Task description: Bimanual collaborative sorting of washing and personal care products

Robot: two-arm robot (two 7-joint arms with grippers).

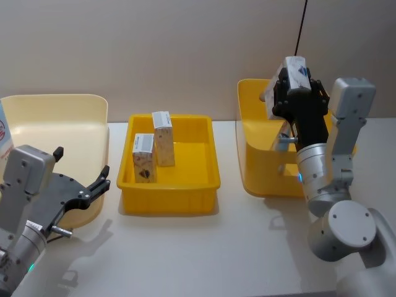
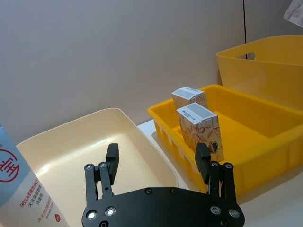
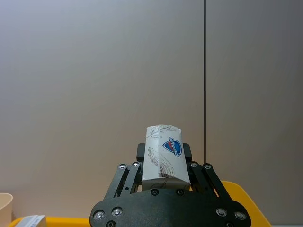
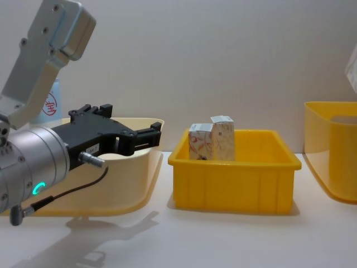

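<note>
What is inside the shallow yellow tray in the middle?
Two small white cartons stand upright at the shallow yellow plastic tray's left; the rest of its floor is empty.

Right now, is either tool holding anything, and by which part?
The right tool grips a small white carton by its lower sides, above the yellow bin. The left tool is open, empty.

Three bins [image 1: 170,198]; two upright cartons [image 1: 143,158] in the middle one; one white pack [image 3: 163,158]; one tube [image 2: 23,189].
</note>
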